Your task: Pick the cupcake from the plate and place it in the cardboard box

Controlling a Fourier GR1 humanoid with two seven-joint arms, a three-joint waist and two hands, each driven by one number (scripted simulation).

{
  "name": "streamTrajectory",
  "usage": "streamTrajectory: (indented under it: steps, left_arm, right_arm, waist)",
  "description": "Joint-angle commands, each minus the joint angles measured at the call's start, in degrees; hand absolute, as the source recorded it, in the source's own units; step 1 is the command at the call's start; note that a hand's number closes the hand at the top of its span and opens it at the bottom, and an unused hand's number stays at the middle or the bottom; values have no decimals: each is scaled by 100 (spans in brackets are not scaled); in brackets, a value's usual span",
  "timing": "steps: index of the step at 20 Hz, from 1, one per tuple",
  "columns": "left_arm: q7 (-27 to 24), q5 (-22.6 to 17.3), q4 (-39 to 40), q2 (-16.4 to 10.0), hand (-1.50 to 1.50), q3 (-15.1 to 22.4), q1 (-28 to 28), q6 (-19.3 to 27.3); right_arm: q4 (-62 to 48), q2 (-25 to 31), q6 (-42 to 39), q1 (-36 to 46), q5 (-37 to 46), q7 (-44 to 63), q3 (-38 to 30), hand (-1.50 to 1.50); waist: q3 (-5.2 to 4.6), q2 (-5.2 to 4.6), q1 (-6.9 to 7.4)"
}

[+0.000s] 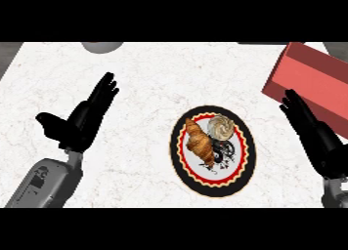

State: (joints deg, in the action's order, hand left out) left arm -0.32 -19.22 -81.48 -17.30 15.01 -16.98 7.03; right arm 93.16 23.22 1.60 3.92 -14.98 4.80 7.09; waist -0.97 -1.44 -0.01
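Left forearm (43, 183) and right forearm (339, 195): grey, mine, entered at the lower corners.

Left hand (76, 124): sat left of centre, fingers straight, thumb spread wide, holding nothing.

Right hand (321, 141): stood at the right edge, fingers straight and together, empty. Its top overlapped the edge of the red box (317, 83) in the upper right.

Plate (206, 188): centre of frame, dark rim, lay between my hands.

Cupcake (222, 127): rested on the plate's upper part, touching a croissant (198, 141) on its left.

Counter (155, 73): white marble, with a grey round object (101, 46) at the top edge.
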Motion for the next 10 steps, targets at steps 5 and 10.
streamTrajectory:
  steps: [5,10]
  left_arm:
    - [57,530,732,-290,0,-625,567,1073]
    - [4,428,819,-346,0,-751,942,1034]
  right_arm:
    - [336,-119,676,644,1142,-881,60,150]
    - [-280,-56,2164,158,3000,-718,188,150]
  waist:
    - [94,132,125]
    - [95,130,67]
